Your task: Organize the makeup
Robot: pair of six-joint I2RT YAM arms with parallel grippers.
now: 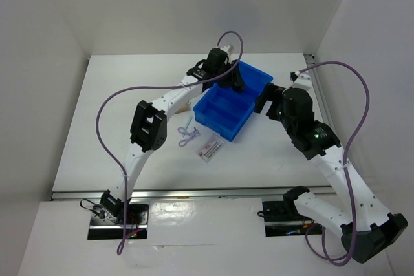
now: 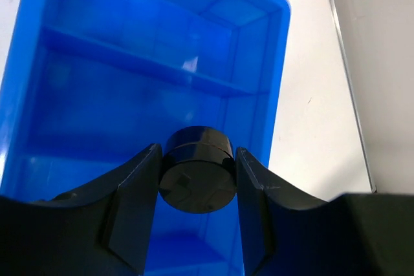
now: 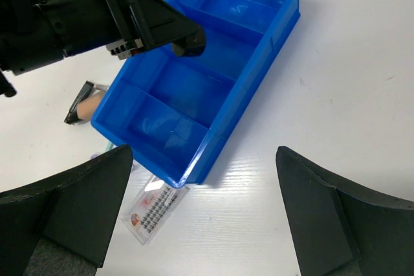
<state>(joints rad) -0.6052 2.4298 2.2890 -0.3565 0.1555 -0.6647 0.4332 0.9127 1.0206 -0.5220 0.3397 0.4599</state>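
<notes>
Tiny dark piece (image 2: 197, 182): round, black, glossy. It is pinched between the two fingers of the left gripper (image 1: 237, 84), whose jaws are closed partway, one pad on each side of it. It is held in the air above the blue tray (image 1: 223, 127), off the tray floor. In the right wrist view it hangs over the second from the far end of the four compartments, close to the long wall at 9 o'clock (I cannot tell from the left wrist view alone which compartment is below).

All four tray compartments that show hold nothing.

Other makeup, all on the white table (image 1: 116, 108) outside the tray:
- White packet (image 1: 210, 147) with red print lies flat, just beside the tray's near corner, at 7 o'clock from the tray in the top view.
- Lilac looped tool (image 1: 187, 135) is at 8 o'clock from the tray, just beside the packet at its 10 o'clock. Its pale handle end points toward the tray.
- Tan-and-black piece (image 3: 84, 103) lies on its side near the tray's long wall, at 9 o'clock in the right wrist view, partly covered by the left arm (partly hidden in the top view).

Right gripper (image 3: 204, 159): jaws spread fully wide, nothing between them. It sits above the table at 3 o'clock from the tray in the top view, apart from it.
</notes>
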